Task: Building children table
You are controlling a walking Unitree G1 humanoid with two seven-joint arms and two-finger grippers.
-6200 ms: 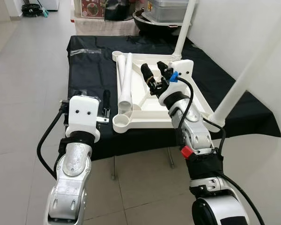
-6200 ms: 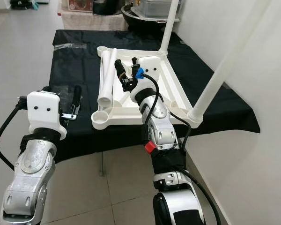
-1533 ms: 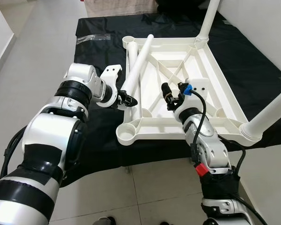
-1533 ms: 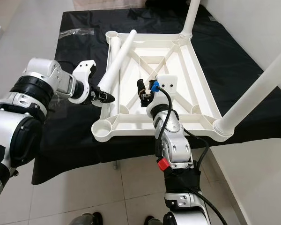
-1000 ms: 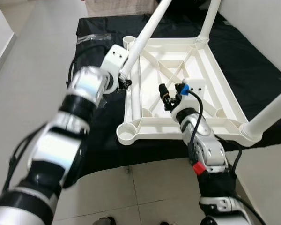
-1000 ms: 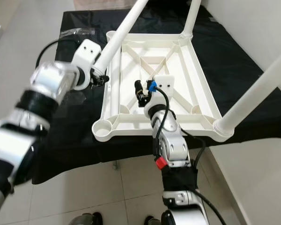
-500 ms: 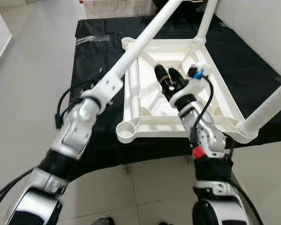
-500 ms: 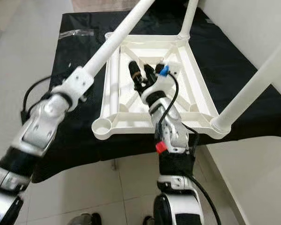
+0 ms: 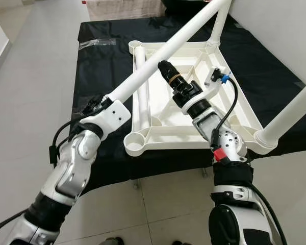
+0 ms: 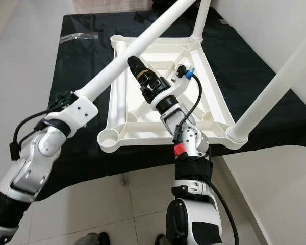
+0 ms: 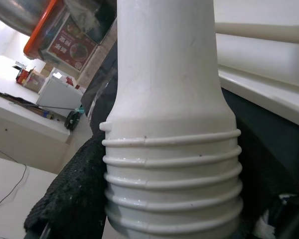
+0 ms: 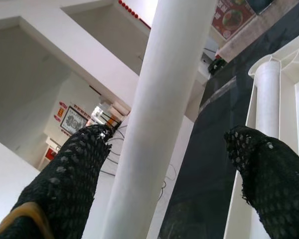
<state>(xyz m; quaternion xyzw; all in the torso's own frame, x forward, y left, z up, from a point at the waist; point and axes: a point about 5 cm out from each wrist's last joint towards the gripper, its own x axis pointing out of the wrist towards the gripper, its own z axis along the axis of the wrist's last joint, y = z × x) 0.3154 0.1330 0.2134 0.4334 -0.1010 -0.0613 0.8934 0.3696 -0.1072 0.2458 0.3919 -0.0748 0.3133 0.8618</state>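
The loose leg is held by its threaded end in the closed left claw, slanting over the upturned tabletop, with the right claw apparently spread around it ungripped, so swing-out or cross-threading is risked.

- White table leg, ridged at its near end.
- White table frame.
- Black cloth covers the counter.
- Black mesh-textured fingers on the right claw.
- Pale grey floor tiles.

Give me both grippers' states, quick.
Left gripper: closed on the white table leg, at its threaded end.
Right gripper: open, fingers straddling the same leg without clamping it.
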